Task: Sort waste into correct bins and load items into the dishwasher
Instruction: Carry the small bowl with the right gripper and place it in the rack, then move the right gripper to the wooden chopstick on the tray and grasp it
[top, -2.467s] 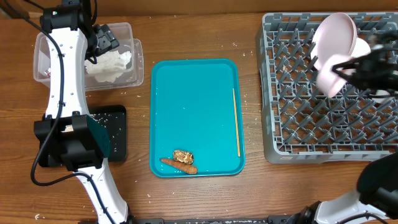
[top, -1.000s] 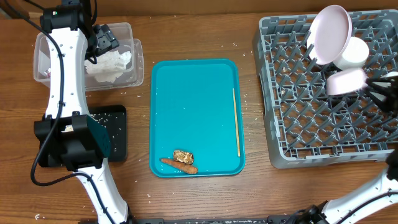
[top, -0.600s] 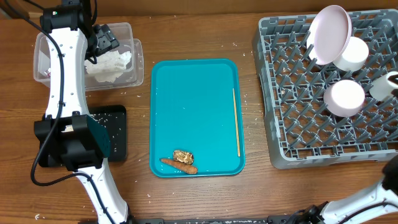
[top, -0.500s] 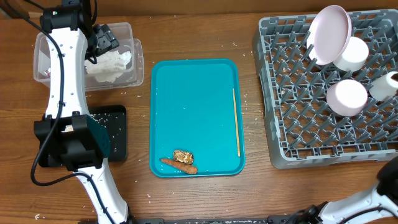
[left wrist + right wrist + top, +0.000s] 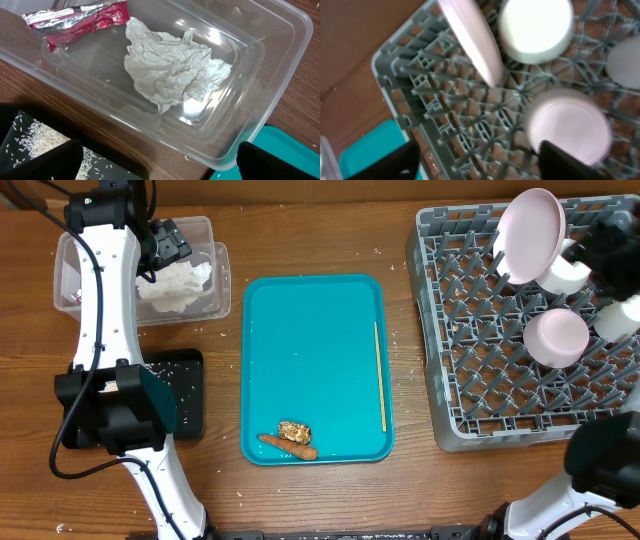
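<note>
My left gripper (image 5: pixel 160 170) hangs open over the near edge of the clear tub (image 5: pixel 280 60), holding nothing. In the tub lie the crumpled napkin (image 5: pixel 175 67) and the red wrapper (image 5: pixel 80 22). My right gripper (image 5: pixel 475 167) is open and empty above the grey dish rack (image 5: pixel 435 105). In the rack a plate (image 5: pixel 530 235) stands on edge, a bowl (image 5: pixel 557 338) lies upside down, and a second bowl (image 5: pixel 573 268) and a cup (image 5: pixel 620 318) sit beside them. A carrot piece (image 5: pixel 288 446) and a brown lump (image 5: pixel 294 429) lie on the teal tray (image 5: pixel 315 340).
The black tray (image 5: pixel 185 395), sprinkled with rice grains (image 5: pixel 30 145), sits in front of the tub. A thin wooden stick (image 5: pixel 381 375) lies along the teal tray's right side. Stray grains dot the wood around the trays.
My right gripper has opened and let go of the bowl, which now rests upside down in the rack; the gripper has moved farther out across the rack. The left arm has not moved.
</note>
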{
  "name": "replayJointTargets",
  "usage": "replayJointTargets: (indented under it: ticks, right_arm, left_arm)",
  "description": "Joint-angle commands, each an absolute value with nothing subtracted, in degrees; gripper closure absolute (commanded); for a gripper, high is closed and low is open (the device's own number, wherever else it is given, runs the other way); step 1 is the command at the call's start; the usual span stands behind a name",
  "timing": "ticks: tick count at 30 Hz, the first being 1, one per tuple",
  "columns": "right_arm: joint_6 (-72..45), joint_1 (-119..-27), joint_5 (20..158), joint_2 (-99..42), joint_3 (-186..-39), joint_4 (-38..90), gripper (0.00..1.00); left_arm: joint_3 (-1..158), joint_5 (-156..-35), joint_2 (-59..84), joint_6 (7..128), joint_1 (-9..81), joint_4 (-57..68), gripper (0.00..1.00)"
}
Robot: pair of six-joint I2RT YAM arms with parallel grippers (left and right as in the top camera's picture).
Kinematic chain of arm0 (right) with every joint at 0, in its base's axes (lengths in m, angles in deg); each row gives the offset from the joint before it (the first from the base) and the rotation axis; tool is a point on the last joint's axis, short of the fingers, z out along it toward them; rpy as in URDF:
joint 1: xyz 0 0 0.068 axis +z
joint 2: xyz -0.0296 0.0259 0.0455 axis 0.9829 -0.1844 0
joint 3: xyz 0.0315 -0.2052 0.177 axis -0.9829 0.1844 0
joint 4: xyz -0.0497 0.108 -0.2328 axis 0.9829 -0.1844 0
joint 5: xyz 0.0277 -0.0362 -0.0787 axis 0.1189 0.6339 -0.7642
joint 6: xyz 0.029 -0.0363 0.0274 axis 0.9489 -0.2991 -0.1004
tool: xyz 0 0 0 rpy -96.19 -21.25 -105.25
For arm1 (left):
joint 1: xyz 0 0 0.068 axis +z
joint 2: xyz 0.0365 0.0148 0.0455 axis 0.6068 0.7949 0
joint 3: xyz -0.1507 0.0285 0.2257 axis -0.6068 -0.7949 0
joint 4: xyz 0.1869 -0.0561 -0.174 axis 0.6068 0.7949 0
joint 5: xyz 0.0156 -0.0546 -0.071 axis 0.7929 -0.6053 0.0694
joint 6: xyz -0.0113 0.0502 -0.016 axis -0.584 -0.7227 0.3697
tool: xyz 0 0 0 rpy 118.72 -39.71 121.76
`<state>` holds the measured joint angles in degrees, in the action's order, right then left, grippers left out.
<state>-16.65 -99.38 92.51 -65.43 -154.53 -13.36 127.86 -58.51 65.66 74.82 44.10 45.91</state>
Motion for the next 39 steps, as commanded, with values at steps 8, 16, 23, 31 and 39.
replayJointTargets:
  ticks: [8,16,23,31,39]
  right_arm:
    - [-15.4,-88.0,92.2,-68.3,-154.5,-13.8,0.14]
    - [-15.7,-70.7,93.2,-68.0,-154.5,-28.3,0.00]
    - [-16.8,-56.1,89.0,-70.4,-154.4,-25.7,0.00]
    - [-12.2,-49.0,87.3,-78.4,-154.3,-25.4,0.00]
    - [-6.0,-48.1,85.6,-84.9,-151.4,-25.4,0.00]
  left_arm:
    - [127.7,-57.6,66.4,75.6,43.7,45.9,0.00]
    - [127.7,-57.6,66.4,75.6,43.7,45.9,0.00]
    - [127.7,-57.6,66.4,75.6,43.7,45.9,0.00]
    - [127.7,-57.6,66.4,75.6,43.7,45.9,0.00]
    - [127.7,-57.6,66.4,75.6,43.7,45.9,0.00]
